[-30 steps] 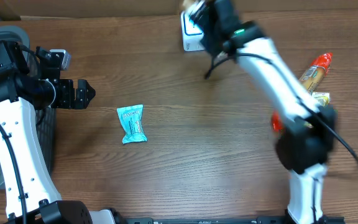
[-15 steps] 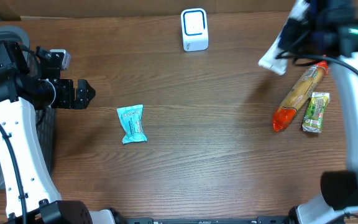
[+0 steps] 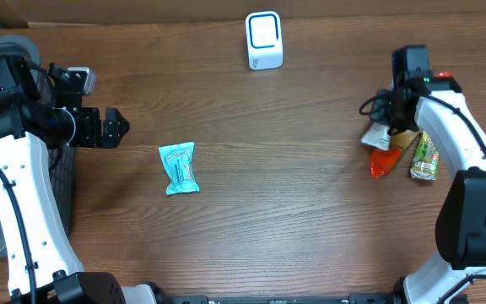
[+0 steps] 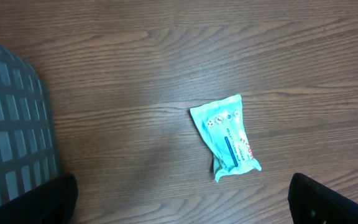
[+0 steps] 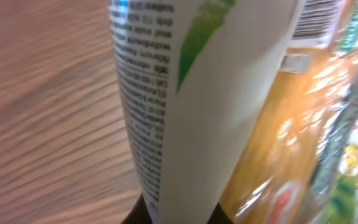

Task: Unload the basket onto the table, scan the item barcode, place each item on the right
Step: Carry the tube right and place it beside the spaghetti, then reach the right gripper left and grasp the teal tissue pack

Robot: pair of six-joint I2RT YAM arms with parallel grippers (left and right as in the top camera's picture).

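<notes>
White tube (image 3: 375,135) held, scanner (image 3: 264,40) well off
Right pincer (image 3: 391,121) pinched it beside the orange packet (image 3: 385,161); left pincer (image 3: 115,127) stood spread; the scan looked possibly undone.

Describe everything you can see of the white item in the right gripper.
The white item looks like a smooth plastic tube or pouch, with a green stripe and columns of fine black print. The right gripper is shut on one end, at the table's right side, over the orange packet. Whether it touches that packet I cannot tell; the print is too blurred to read.
</notes>
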